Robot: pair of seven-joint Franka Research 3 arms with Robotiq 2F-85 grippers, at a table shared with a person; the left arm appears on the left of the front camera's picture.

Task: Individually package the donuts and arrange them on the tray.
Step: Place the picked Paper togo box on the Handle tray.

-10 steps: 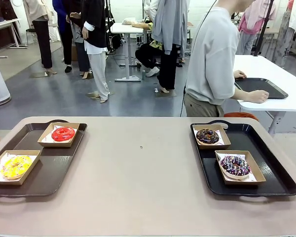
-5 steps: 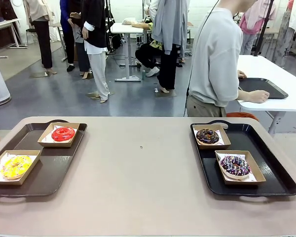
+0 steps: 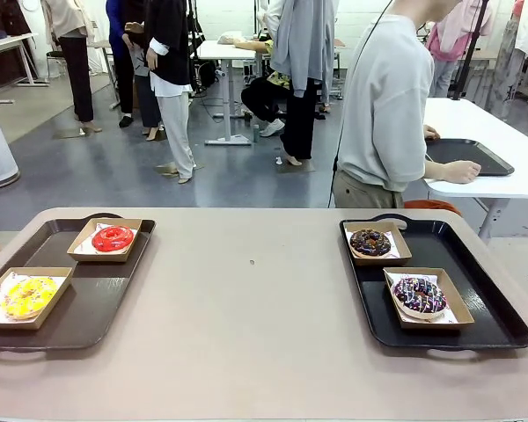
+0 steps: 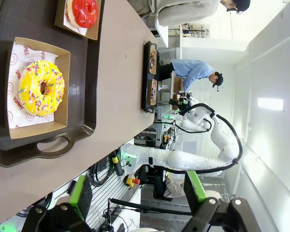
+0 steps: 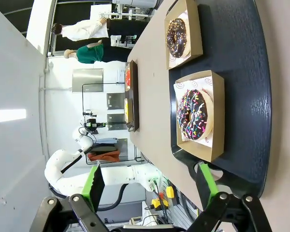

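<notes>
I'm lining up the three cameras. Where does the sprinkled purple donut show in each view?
Front view: purple donut in the near box on the right tray.
Right wrist view: centre right, in the box nearer the right gripper.
Left wrist view: tiny, on the far tray.
Shared landmark: the chocolate donut boxed beside it.

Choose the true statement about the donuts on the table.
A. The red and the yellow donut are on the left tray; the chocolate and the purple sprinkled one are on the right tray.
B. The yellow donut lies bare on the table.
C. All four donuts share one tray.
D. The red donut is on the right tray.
A: in the front view the red donut and yellow donut sit in cardboard boxes on the left tray, while the chocolate donut and purple sprinkled donut sit in boxes on the right tray.
</notes>
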